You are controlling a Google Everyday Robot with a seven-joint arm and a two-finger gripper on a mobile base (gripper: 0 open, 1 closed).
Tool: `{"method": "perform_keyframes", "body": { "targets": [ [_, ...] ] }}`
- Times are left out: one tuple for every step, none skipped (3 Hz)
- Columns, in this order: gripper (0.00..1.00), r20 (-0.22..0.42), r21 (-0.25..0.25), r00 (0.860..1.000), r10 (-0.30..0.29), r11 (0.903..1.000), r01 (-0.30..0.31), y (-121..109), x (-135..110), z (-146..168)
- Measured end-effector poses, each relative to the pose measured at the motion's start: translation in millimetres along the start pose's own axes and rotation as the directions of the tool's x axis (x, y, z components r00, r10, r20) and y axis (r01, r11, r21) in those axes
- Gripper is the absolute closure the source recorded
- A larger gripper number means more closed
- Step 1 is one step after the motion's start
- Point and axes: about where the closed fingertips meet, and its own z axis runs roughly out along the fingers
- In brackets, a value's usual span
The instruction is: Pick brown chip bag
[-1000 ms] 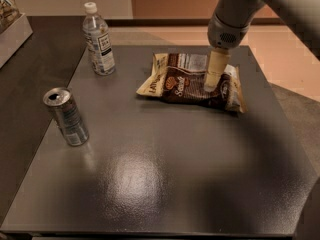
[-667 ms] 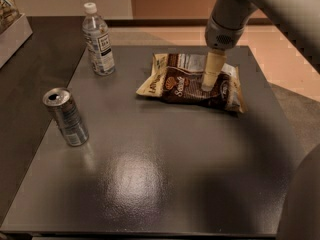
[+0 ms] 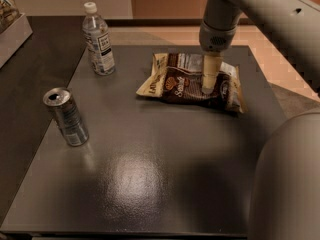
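The brown chip bag (image 3: 180, 81) lies flat on the dark table (image 3: 150, 174) at the back right. It is crinkled dark brown with cream-yellow edges and white lettering. My gripper (image 3: 207, 86) comes down from above on the grey arm (image 3: 260, 9) and its tip rests on the right half of the bag, covering part of its middle. The bag lies on the table surface.
A clear water bottle (image 3: 98, 40) with a white cap stands at the back left. A silver can (image 3: 66, 117) stands near the left edge. A large grey part of the robot (image 3: 290, 184) fills the lower right corner. A box (image 3: 10, 29) sits at the far left.
The gripper has stayed on the bag and shifted only slightly. A grey part of the robot has come into view at the lower right. The bag, bottle and can have not moved.
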Motion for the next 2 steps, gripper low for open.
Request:
{"method": "perform_keyframes", "body": {
  "targets": [
    [0.18,-0.027,-0.045,0.998,-0.049,0.9978,0.048,7.0,-3.0,2.5],
    [0.41,-0.036,-0.063,0.997,-0.074,0.9954,0.072,9.7,-5.0,0.8]
  ]
}}
